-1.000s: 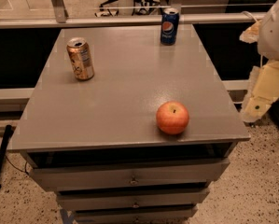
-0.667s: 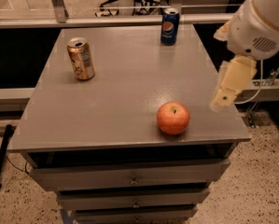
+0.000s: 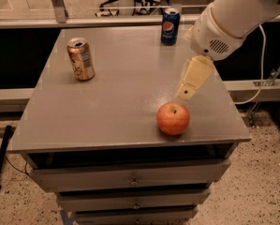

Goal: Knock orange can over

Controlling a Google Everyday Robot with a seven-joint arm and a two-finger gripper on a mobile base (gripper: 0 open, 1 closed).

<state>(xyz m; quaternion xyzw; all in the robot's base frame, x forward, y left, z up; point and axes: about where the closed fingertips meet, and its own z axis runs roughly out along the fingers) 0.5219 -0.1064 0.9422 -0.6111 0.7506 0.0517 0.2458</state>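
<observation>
**Tool over the worktop's right half, orange can upright far to the left**

The tool (image 3: 186, 93) hangs from the bulky white arm (image 3: 233, 18) and slants down and to the left, its pale cream tip well above the grey worktop (image 3: 121, 93). It shows as one tapered piece, so I cannot tell whether it is spread or pressed together. It holds nothing. Its tip sits just above and to the right of the red-orange apple (image 3: 173, 118); it does not touch the fruit.

The apple rests near the worktop's front right edge. The blue Pepsi can (image 3: 170, 26) stands upright at the back, beyond the arm's wrist. The orange can (image 3: 81, 59) stands upright on the back left part of the worktop, well apart from the tool, with bare worktop between them. Below the top are stacked grey drawers (image 3: 130, 177).

Against the earlier frames, the tool has come leftward. A second ago it hung off the right side of the worktop, then stood at that edge, and it is now over the surface by the apple. The orange can, the Pepsi can and the apple stand where they were.
</observation>
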